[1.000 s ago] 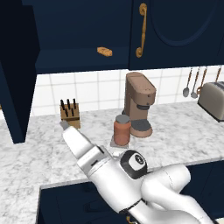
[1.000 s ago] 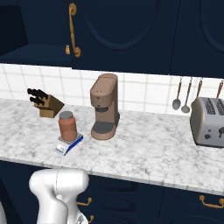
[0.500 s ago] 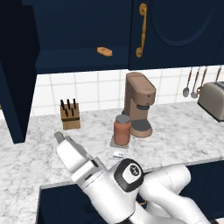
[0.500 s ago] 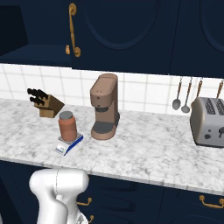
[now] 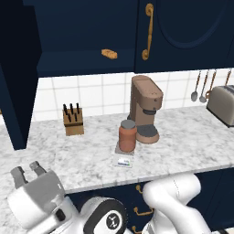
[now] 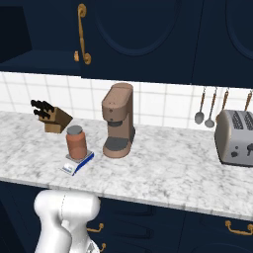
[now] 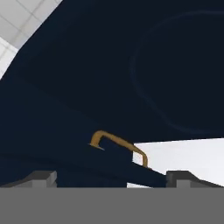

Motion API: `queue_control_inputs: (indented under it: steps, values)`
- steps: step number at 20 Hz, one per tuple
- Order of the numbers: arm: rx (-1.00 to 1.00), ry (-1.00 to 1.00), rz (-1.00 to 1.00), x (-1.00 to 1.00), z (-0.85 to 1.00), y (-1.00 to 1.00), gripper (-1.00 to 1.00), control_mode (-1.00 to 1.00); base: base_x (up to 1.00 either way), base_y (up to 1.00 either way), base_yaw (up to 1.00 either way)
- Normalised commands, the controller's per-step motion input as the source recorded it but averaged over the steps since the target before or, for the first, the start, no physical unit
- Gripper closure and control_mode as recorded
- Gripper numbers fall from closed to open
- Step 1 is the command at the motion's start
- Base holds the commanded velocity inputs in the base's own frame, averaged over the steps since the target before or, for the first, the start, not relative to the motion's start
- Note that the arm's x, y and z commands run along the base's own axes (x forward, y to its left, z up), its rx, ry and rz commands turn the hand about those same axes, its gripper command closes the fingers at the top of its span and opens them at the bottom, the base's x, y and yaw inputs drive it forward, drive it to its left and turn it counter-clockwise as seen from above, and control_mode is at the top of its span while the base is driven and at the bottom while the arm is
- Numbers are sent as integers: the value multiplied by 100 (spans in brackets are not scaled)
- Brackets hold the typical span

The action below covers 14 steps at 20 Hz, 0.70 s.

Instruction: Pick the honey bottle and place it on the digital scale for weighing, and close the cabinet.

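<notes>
- Now the tool (image 5: 28, 172) is low at the near left, just in front of the desk (image 5: 192, 137) edge, with its two grey fingers (image 5: 18, 174) spread wide and nothing between them.
- Up close, the hand view shows a dark navy door with a brass handle (image 7: 118, 146).
- Next, the digital scale (image 5: 125, 155) lies flat on the desk, near the front edge.
- The honey bottle (image 5: 127, 136) stands upright on the digital scale, with its grey lid on top.
- Just right of it and a bit farther back is the brown coffee machine (image 5: 145, 109).
- The knife block (image 5: 73, 121) sits to the left, by the tiled wall.
- The toaster (image 6: 235, 137) is far to the right, with spoons (image 6: 199, 105) hanging on the wall near it.
- Up high at the back is the cabinet (image 5: 183, 32). Its left door (image 5: 16, 77) hangs open, and a small orange lump (image 5: 109, 54) lies on its shelf.
</notes>
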Motion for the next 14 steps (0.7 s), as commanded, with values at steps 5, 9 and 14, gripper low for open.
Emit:
queue_control_inputs:
  steps: [5, 9, 14]
  values:
    - [28, 8, 0, 2, 16, 51, -100, -100, 0, 0, 0]
    - [27, 3, 0, 7, 0, 78, -100, -100, 0, 0, 0]
    - [32, 5, 0, 44, 8, 7, -100, -100, 0, 0, 0]
